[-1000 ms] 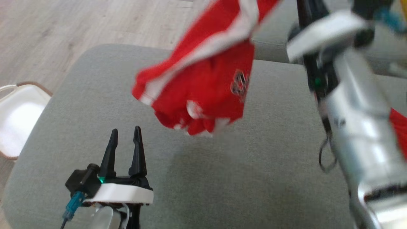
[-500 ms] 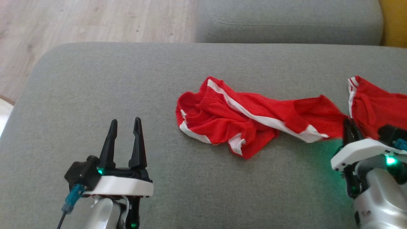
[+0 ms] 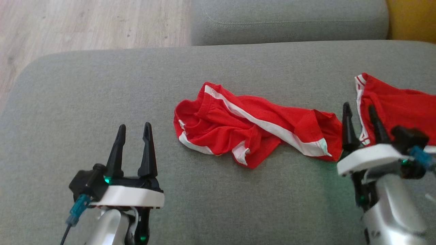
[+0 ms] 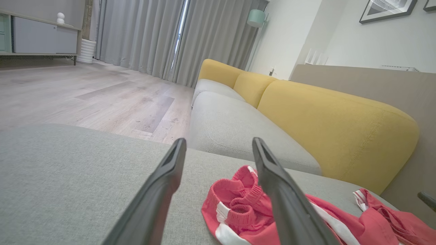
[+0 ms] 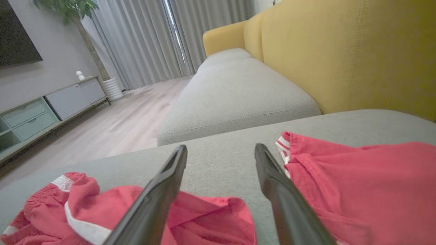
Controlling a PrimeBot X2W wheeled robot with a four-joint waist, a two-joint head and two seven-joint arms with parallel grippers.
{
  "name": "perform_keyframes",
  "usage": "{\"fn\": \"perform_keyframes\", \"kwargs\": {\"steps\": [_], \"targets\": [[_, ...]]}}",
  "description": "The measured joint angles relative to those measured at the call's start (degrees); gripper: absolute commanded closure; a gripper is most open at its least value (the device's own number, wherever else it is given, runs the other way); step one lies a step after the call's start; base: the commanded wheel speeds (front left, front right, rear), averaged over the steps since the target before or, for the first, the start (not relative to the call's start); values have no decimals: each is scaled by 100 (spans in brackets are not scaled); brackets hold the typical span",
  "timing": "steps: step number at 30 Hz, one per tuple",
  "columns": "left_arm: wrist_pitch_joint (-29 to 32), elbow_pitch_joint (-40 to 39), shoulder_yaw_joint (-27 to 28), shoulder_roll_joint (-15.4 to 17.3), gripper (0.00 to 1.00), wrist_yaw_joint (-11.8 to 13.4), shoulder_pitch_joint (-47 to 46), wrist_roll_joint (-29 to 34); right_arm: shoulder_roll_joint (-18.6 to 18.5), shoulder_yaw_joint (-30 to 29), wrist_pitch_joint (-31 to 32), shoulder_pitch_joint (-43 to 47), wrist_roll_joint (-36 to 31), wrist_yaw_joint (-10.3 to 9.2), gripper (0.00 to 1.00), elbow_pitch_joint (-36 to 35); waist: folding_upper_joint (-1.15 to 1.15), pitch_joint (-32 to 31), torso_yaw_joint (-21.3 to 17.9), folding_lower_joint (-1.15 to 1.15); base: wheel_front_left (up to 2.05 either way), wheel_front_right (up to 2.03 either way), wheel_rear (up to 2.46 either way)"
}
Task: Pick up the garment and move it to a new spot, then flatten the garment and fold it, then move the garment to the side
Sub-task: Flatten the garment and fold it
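— Where was the right pincer (image 3: 359, 108)?
— Open wide, holding nothing, between the crumpled garment (image 3: 252, 129) and a second red cloth (image 3: 398, 98)
— And the left pincer (image 3: 134, 126)?
— Open too, empty, well apart; likely idle, since the garment on the grey cushion (image 3: 102, 88) wanted flattening

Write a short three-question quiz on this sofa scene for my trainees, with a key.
1. True or false: the right gripper grips the crumpled red garment.
2. What does the garment lie on? A) wooden floor B) grey cushion C) basket
3. Fill in: the fingers of the left gripper are ___.

Key: 1) false, its fingers are apart with no cloth between them; 2) B; 3) open.
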Motion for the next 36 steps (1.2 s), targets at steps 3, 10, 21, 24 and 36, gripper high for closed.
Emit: {"fn": "perform_keyframes", "kwargs": {"steps": [3, 10, 21, 24, 36], "targets": [[0, -19, 14, -1, 0, -1, 1, 9, 56, 252, -58, 461, 78, 0, 0, -591, 0, -21, -66, 0, 0, 0, 0], [0, -23, 27, -14, 0, -31, 3, 9, 109, 536, -149, 1433, 309, 0, 0, -1416, 0, -35, -218, -1, 0, 0, 0], [0, -23, 22, -90, 0, -97, 3, 58, 130, 603, -90, 1502, 186, 0, 0, -1590, 0, 12, -324, 0, 0, 0, 0], [0, -20, 5, -93, 0, -103, 1, 68, 130, 547, 46, 1483, -10, 0, 0, -1518, 0, 61, -286, 0, 0, 0, 0], [0, 47, -31, -94, 0, -145, -60, 93, 115, 683, 454, 1082, -289, 0, 0, -855, 0, 283, -53, 0, 0, 0, 0]]}}
